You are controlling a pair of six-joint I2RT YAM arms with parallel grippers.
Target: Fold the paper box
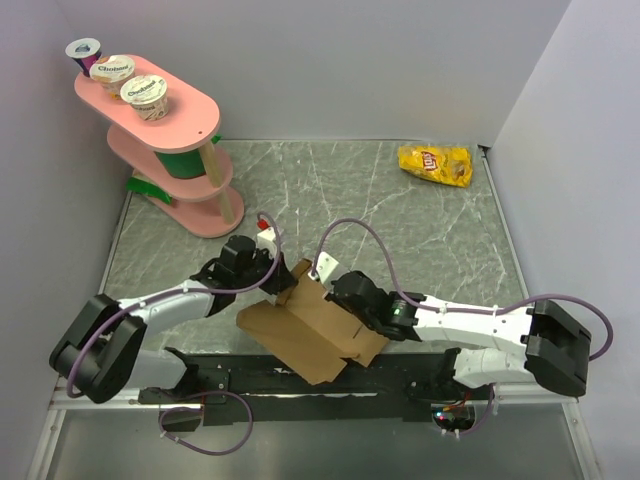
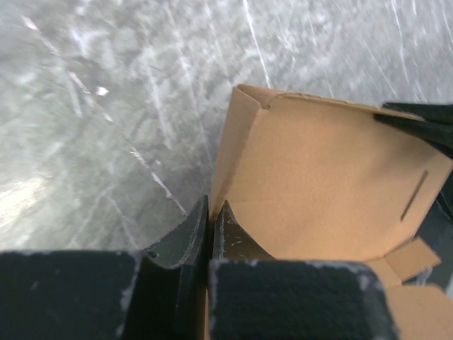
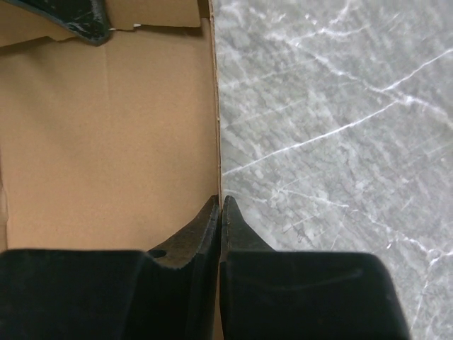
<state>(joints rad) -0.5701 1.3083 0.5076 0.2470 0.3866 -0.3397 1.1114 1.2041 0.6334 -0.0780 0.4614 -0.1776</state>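
**2 claws, 1 box: both walls pinched**

And here is the paper box (image 1: 312, 335), part-folded, sitting on the tabletop (image 1: 420, 235) close to the near edge, right between the 2 claws. The left claw (image 2: 211, 212) is squeezed tight on the thin edge of 1 raised cardboard wall, jaws nearly meeting with only the sheet between them. The right claw (image 3: 219, 205) does the same on the opposite side, nipping the rim of a panel well above the grey stone surface. Both are holding the box, nothing else.

The step in hand looks like standing the side walls up. To do it well, the 2 claws probably need to rotate their walls about the creases together, so the base stays flat and does not skid. Gripping low on the wall, near the fold, should give a cleaner bend than hauling on the top edge, which could buckle the corrugation. The slit (image 2: 414, 195) in the far wall looks made to take a tab, so the walls likely want to end up square.

Now the head count: 1 paper box, 2 claws, 1 yellow chip bag (image 1: 435, 165) well apart at the far right, 1 pink stand (image 1: 185, 120) at the far left, and 3 cups (image 1: 115, 68) on its top shelf.
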